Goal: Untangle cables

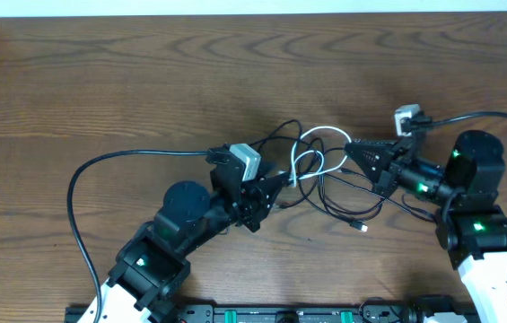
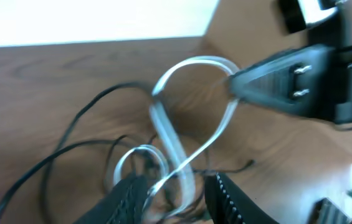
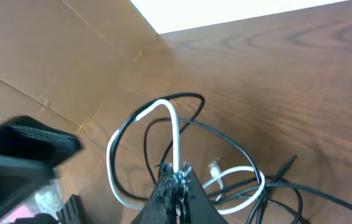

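The cables lie tangled at the table's middle: a white cable (image 1: 318, 142) in loops, with thin black cables (image 1: 361, 196) crossing under and around it. My right gripper (image 1: 351, 146) is shut on the white cable (image 3: 174, 127), which rises from its tips (image 3: 176, 173) in an arch. Black cables (image 3: 241, 149) loop beside those tips. My left gripper (image 1: 282, 182) stands at the tangle's left side with its jaws apart. In the left wrist view the white cable (image 2: 163, 124) runs loosely between the left gripper's (image 2: 176, 202) two fingers, and the right gripper (image 2: 235, 84) pinches the loop's far end.
Thick black arm wires arc out on the left (image 1: 83, 175) and right (image 1: 504, 118). A small plug end (image 1: 362, 226) lies near the tangle's front. The table's far edge (image 1: 253, 14) meets a white wall. Brown cardboard (image 3: 51, 56) borders one side.
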{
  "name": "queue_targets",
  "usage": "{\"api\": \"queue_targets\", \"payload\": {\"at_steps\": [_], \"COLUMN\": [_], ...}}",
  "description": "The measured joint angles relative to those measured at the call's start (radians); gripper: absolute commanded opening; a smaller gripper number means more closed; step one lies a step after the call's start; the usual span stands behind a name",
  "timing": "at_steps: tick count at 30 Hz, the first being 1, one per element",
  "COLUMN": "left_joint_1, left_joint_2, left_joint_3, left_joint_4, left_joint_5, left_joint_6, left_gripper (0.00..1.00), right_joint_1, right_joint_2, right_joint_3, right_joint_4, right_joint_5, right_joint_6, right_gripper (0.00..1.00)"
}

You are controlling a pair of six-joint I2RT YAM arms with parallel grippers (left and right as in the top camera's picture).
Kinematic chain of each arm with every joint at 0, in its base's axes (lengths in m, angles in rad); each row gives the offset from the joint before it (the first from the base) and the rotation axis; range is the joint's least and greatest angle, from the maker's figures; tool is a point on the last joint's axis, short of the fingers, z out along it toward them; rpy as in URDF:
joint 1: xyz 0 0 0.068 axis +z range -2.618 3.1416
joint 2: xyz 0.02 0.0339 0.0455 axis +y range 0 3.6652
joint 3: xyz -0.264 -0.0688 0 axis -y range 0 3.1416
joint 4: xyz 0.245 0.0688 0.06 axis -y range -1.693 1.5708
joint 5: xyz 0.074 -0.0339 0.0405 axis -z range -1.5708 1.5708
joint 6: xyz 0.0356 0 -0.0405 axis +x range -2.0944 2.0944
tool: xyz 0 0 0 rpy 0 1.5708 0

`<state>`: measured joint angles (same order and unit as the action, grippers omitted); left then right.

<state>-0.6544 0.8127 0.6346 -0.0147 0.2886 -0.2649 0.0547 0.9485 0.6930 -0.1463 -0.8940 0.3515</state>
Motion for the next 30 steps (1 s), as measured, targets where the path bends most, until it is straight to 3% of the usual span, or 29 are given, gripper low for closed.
{"api": "queue_targets", "payload": {"at_steps": [10,26,30], "left_joint_1": [0.000,0.000,0.000], "left_joint_2": [0.016,0.089,0.089], "left_joint_3": [0.000,0.000,0.000], "left_joint_4": [-0.057,-0.028,0.022], "left_joint_5": [-0.078,-0.012,0.062], "left_joint_6": [0.000,0.000,-0.004], "left_gripper": [0.37,0.37,0.48], "right_joint_1": [-0.032,-0.032,-0.032], "right_joint_2": [-0.091,-0.099,-0.097], "right_joint_3": [0.000,0.000,0.000], "right_joint_4": [0.103,0.203,0.203], "right_joint_5": [-0.074,-0.167,-0.169], "right_joint_6": [0.086,0.198,0.197], "right_gripper": [0.01,0.01,0.01]}}
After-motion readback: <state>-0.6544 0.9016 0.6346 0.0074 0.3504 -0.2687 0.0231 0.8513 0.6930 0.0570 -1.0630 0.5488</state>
